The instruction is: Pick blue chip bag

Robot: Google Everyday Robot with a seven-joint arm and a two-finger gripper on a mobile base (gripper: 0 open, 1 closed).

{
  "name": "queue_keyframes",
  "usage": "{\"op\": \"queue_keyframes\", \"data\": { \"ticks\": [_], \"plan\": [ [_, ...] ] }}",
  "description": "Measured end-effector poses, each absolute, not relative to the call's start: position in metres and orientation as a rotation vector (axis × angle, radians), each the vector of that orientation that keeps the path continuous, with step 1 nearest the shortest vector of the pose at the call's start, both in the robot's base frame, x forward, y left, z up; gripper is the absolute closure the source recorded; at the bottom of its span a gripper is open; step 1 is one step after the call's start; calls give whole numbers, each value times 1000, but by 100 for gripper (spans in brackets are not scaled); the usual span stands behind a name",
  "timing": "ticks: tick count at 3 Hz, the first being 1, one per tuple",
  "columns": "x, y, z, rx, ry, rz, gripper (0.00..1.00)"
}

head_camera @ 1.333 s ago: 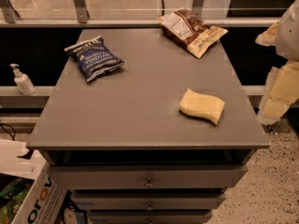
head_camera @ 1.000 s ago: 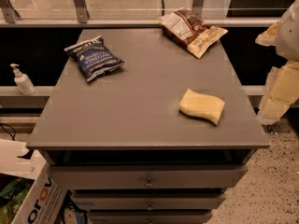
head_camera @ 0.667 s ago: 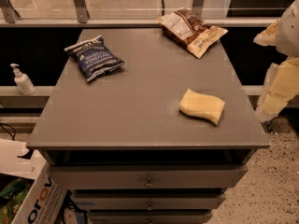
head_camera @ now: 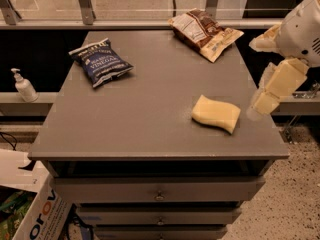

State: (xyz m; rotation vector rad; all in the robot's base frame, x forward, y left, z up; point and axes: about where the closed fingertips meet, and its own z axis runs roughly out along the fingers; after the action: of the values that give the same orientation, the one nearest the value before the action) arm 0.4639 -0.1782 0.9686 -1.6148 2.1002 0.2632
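Observation:
The blue chip bag [head_camera: 101, 62] lies flat at the far left of the grey table top [head_camera: 145, 119], its white "VINEGAR" lettering facing up. My gripper [head_camera: 262, 103] hangs off the table's right edge, beside the yellow sponge [head_camera: 216, 113] and far from the blue bag. It holds nothing that I can see. The white arm [head_camera: 302, 29] enters from the upper right.
A brown-and-cream snack bag [head_camera: 205, 33] lies at the far right corner. The table has drawers [head_camera: 159, 194] below. A soap dispenser [head_camera: 23, 86] stands on a ledge at left. A cardboard box [head_camera: 35, 219] sits on the floor at lower left. A railing [head_camera: 150, 21] runs behind the table.
My gripper has shifted slightly left, toward the table's right edge. The bags and the sponge have not moved.

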Motion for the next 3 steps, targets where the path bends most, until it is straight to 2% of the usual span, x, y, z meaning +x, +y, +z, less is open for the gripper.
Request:
{"op": "queue_keyframes", "data": {
  "ticks": [2,3],
  "plan": [
    [480,-99,983,-1545,1909,349,0],
    [480,-99,983,-1545,1908,349,0]
  ]
}}
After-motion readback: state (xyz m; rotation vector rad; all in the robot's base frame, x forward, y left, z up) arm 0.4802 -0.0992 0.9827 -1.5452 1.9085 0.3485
